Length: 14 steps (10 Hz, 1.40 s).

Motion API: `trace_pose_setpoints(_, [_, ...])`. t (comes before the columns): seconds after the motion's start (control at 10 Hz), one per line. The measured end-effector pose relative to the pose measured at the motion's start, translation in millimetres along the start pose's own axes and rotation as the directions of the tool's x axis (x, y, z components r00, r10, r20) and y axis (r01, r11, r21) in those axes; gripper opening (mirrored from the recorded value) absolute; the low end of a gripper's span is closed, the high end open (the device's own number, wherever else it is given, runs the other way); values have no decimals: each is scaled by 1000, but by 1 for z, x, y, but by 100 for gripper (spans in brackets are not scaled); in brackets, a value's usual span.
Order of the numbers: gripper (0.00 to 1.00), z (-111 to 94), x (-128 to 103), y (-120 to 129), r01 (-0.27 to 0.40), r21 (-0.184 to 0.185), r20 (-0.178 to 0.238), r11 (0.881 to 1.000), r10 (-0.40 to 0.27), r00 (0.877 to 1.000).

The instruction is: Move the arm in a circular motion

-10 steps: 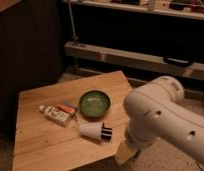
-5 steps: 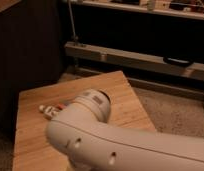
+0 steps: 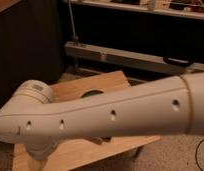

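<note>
Crossing the middle of the shot: the arm [image 3: 112,117], thick, glossy and white, stretched from the right edge across to a rounded elbow joint [image 3: 32,95] at the left. Row of small dark dots [image 3: 113,114] strung along its side. Bending down and away at that elbow, lower segment dropping out past the bottom-left corner. Gripper barely in shot, only its top showing below that downward bend, so open or shut cannot be told.

Behind the arm, a wooden table [image 3: 107,82], only its far corner and a strip of its near edge showing above and below the white tube. Just peeking over the arm's top edge, a sliver of a green bowl [image 3: 92,93] on the tabletop, the rest of it covered. Further back, a long pale metal rail [image 3: 130,57] running across a dark wall. Dark cabinet [image 3: 25,45] off to the left. Grey floor [image 3: 180,150] at lower right, with a thin dark cable [image 3: 202,150] curling at the very edge
</note>
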Motion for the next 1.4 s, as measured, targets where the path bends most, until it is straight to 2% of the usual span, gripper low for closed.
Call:
trace_pose_setpoints(0.3, [80,5,69,15,11,-29,-24,1000,-12,1000])
trace_pose_setpoints(0.5, [80,5,116,46,-36,-36,-34,999,35,999])
trace_pose_setpoints(0.7, [80,3,152,104,-123,-47,-44,991,121,992])
trace_pose_setpoints(0.9, [80,1,160,148,-201,-56,-50,978,198,979])
trace_pose_setpoints(1.1, [80,-3,151,199,-298,-66,-57,952,294,954])
trace_pose_setpoints(1.3, [80,-11,125,249,-393,-81,-67,916,388,919])
trace_pose_setpoints(1.4, [80,-19,99,283,-458,-92,-78,884,452,889])
